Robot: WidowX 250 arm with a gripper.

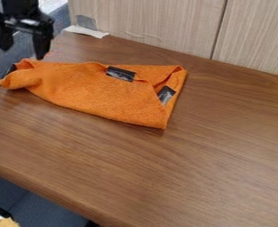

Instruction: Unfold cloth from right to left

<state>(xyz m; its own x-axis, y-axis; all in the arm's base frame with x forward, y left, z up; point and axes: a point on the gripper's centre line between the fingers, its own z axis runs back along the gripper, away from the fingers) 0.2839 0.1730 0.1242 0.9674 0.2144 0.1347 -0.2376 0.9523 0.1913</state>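
The black gripper (23,49) hangs at the upper left of the camera view, above the left end of the cloth and apart from it. Its two fingers stand spread, with nothing between them. The orange cloth (99,91) lies across the upper left of the wooden table. Its left end is bunched near the table's left edge, and its right part is folded over, with a corner pointing toward the front. Dark patches show on the cloth at its top middle, near the right fold and at the far left tip.
A pale wood-grain panel (159,26) rises along the table's back edge. Whitish tape (85,31) sticks at the back left corner. Bare wooden table (194,164) extends right and in front of the cloth; its front edge runs along the lower left.
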